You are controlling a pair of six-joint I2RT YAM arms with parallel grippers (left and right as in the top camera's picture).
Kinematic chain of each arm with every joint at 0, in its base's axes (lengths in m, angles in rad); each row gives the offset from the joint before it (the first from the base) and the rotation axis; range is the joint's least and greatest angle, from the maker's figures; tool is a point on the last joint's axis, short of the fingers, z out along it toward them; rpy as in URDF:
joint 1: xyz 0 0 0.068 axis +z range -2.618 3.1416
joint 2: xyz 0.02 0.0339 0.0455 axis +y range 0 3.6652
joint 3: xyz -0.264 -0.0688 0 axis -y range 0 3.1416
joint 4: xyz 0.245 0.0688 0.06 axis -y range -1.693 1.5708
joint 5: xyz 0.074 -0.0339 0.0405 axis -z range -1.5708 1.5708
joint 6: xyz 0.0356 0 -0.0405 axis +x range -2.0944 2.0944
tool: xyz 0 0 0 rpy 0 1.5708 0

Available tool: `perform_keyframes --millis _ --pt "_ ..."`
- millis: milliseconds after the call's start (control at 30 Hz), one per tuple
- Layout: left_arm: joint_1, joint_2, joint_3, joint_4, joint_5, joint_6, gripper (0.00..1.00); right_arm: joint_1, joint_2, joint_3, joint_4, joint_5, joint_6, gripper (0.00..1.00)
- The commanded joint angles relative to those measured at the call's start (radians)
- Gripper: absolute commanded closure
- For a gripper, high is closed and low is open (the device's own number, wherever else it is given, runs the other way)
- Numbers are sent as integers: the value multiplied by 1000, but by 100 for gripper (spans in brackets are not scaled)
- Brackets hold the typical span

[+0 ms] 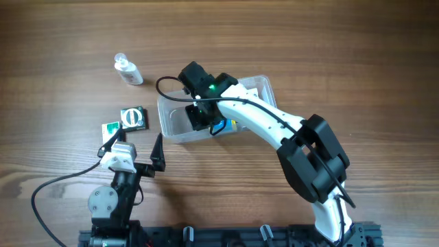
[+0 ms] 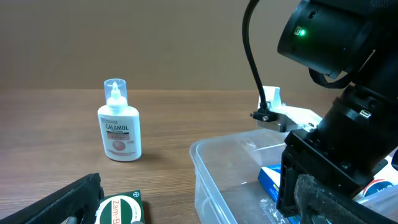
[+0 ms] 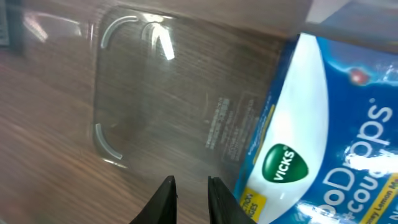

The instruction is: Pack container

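The clear container (image 1: 171,118) stands at the table's middle. My right gripper (image 1: 200,118) reaches down into its left half. In the right wrist view the right gripper (image 3: 191,186) is almost shut, with a thin gap and nothing in it, just above the see-through floor of the container (image 3: 124,81). A blue and white Vicks box (image 3: 311,143) lies inside, right beside the fingers. My left gripper (image 1: 135,145) is wide open, low over the table in front of the container's left corner. The left gripper (image 2: 193,208) holds nothing.
A white Calamol bottle (image 1: 128,71) (image 2: 119,127) stands upright at the far left. A green round-label box (image 1: 134,118) (image 2: 121,211) and a teal-and-white box (image 1: 110,128) lie left of the container, close to the left gripper's outer finger. The right arm (image 1: 274,123) spans the container.
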Motion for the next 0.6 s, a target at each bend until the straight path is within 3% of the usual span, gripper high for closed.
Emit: perform_keyframes --millis 0,567 --pt "-6 -5 -6 -1 8 15 0 1 21 0 -11 55 -13 82" --pt "-6 -5 -6 -1 8 15 0 1 21 0 -12 40 -36 84"
